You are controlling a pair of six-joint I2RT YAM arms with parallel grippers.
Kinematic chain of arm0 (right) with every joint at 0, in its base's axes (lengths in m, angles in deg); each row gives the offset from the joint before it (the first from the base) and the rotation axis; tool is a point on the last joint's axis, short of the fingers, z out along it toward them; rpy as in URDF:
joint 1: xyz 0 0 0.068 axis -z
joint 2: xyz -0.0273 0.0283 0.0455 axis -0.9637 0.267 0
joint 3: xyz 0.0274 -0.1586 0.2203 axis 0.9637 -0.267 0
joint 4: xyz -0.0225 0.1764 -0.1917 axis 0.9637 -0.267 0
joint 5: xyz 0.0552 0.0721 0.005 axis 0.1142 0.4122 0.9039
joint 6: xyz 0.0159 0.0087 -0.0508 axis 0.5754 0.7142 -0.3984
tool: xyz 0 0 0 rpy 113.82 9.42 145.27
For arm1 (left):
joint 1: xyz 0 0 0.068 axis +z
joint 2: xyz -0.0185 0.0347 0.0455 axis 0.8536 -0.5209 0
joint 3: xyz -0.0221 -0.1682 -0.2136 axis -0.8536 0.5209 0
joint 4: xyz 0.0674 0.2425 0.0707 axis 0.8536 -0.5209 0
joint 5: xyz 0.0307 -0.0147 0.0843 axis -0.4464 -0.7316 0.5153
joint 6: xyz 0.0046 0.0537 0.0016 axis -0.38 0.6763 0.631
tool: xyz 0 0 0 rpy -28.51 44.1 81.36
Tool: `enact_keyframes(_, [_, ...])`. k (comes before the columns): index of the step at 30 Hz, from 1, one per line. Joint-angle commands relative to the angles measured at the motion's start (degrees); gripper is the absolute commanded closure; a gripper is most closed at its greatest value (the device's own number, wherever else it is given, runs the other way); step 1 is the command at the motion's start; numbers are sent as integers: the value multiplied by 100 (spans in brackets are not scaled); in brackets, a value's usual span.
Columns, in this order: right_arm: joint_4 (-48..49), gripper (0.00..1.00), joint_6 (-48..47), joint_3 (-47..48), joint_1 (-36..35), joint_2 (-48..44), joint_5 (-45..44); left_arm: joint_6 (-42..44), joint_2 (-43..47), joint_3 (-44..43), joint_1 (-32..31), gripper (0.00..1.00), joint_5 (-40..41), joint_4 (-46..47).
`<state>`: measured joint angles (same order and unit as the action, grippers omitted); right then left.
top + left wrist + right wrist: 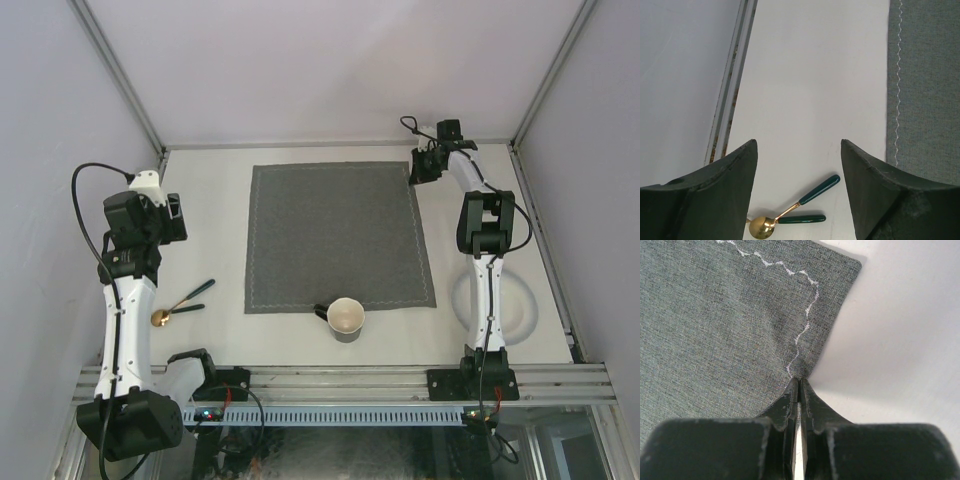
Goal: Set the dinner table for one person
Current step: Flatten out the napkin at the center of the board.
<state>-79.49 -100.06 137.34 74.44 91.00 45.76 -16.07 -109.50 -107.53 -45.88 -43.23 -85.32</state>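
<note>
Across the middle of the dinner table (215,180), the large off-white top that fills the space between the rails, lies a square grey mat (335,235) with a pale wavy stitch line near its edge. At the far right corner of the mat, the right gripper (799,382) has its jaws pressed together on the cloth's edge, pinching it just beside the stitching. The right arm reaches there over a white plate (522,305), which lies on the table right of the mat and is partly covered by the arm.

A dark cup (346,318) with a cream inside stands upright at the mat's near edge, handle to the left. Whether its base is on the cloth or just off it cannot be told.

Left of the mat, on bare table, lie a spoon (790,212) with a gold bowl and green handle and a second green-handled piece (802,219), touching at the bowl end and spreading apart at the handles. The head of the second piece is hidden. The left gripper (172,218) hangs above the table farther back on that side, jaws wide apart and holding nothing, between the mat and the left rail (732,85).
</note>
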Motion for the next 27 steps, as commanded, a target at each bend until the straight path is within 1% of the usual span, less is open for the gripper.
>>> enact_keyframes(1, [-18, 100, 69, -115, 52, -232, -338, 7, 34, -12, 30, 28, -94, 126])
enact_keyframes(12, [1, 100, 31, -213, 5, -274, -527, -2, 20, -31, 34, 28, -107, 121])
enact_keyframes(13, [5, 97, 31, -221, -11, -286, -591, -2, 23, -31, 33, 28, -109, 122])
enact_keyframes(14, [11, 77, 24, -243, -18, -302, -638, -2, 22, -31, 34, 28, -110, 123])
enact_keyframes(15, [14, 59, 21, -259, -34, -331, -680, -4, 25, -24, 27, 28, -111, 119])
enact_keyframes(16, [10, 52, 15, -288, -56, -373, -720, -10, 36, -24, 29, 28, -109, 122])
enact_keyframes(17, [3, 49, 6, -352, -74, -452, -755, -11, 35, -24, 32, 28, -117, 118])
enact_keyframes(18, [20, 47, -5, -465, -96, -624, -798, -2, 45, -27, 30, 28, -119, 112])
enact_keyframes(23, [140, 47, -108, -1487, -193, -1785, -1063, 8, 105, -9, 29, 28, -142, 102])
enact_keyframes(27, [-68, 47, -296, -2348, -306, -2800, -1069, -15, 162, 58, 32, 28, -249, 134])
